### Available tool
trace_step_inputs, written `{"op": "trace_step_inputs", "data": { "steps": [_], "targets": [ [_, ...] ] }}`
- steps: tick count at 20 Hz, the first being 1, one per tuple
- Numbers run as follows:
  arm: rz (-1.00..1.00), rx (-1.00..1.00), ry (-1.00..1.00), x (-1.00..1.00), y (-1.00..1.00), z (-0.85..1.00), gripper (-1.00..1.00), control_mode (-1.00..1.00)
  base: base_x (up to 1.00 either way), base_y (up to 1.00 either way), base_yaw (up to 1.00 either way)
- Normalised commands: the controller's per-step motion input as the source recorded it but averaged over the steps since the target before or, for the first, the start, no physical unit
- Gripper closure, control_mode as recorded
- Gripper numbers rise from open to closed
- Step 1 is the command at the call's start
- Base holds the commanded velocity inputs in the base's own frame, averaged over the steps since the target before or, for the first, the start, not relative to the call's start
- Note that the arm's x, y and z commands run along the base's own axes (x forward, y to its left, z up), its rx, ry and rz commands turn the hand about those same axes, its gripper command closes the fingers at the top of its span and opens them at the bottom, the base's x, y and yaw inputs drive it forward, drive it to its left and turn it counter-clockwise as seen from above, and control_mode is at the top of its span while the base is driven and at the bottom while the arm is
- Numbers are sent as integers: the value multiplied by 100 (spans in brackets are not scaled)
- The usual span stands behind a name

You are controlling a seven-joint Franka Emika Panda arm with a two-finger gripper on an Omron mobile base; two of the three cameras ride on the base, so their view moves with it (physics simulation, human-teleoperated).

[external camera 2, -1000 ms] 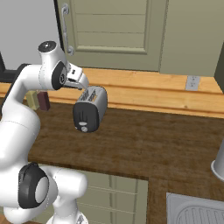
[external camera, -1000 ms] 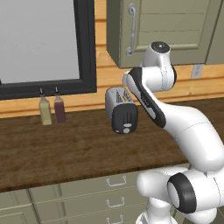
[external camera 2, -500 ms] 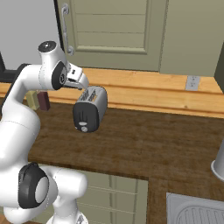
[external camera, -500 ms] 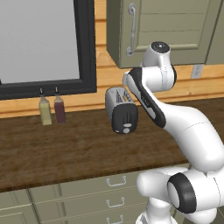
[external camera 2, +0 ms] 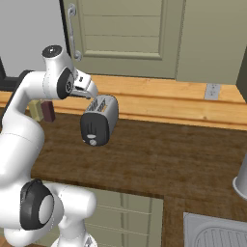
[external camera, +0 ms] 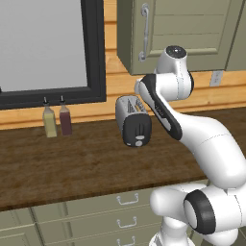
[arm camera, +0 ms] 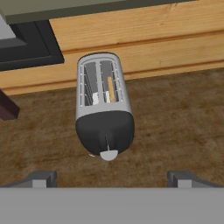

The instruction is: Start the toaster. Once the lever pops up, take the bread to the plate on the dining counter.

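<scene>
The chrome toaster stands on the dark wood countertop, its black end panel facing the robot. The bread sits in one top slot, showing only as a thin tan edge. A small grey lever sticks out low on the black panel. My gripper hovers just above and in front of the toaster, open, with nothing between its fingers. The plate and the dining counter are out of view.
Two bottles, yellowish and dark red, stand against the wall left of the toaster. A black-framed window and a cabinet door hang above. A sink and a grey vessel lie far right.
</scene>
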Motion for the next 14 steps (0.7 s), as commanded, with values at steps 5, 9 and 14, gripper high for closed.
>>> {"op": "trace_step_inputs", "data": {
  "steps": [5, 9, 14],
  "targets": [
    [0, 0, 0, 0, 0, 0, -100, -100, 0, 0, 0],
    [0, 0, 0, 0, 0, 0, -100, -100, 0, 0, 0],
    [0, 0, 0, 0, 0, 0, -100, -100, 0, 0, 0]
  ]
}}
